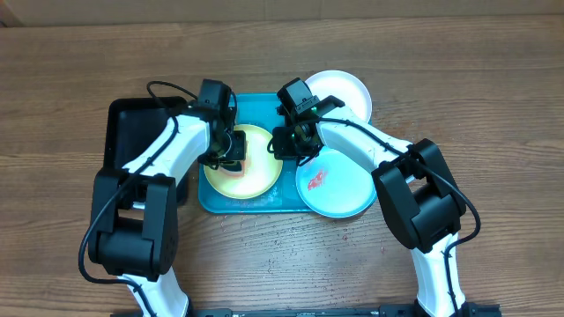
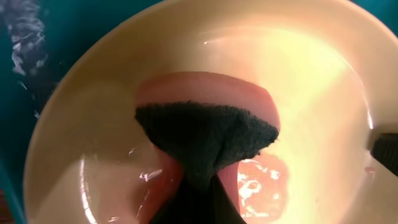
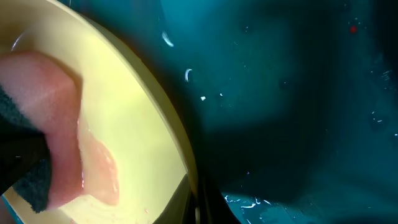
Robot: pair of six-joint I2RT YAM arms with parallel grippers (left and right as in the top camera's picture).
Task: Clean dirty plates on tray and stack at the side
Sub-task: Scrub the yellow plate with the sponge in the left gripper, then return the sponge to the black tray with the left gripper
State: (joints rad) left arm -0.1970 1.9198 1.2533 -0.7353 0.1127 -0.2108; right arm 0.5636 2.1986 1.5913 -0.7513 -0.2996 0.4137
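Sponge (image 2: 205,134) in left claw (image 1: 228,151), on yellow plate (image 2: 311,81)

left end effector (image 1: 231,151): grip hidden by sponge (image 2: 205,134) | tray (image 3: 298,112): blurred, perhaps wet
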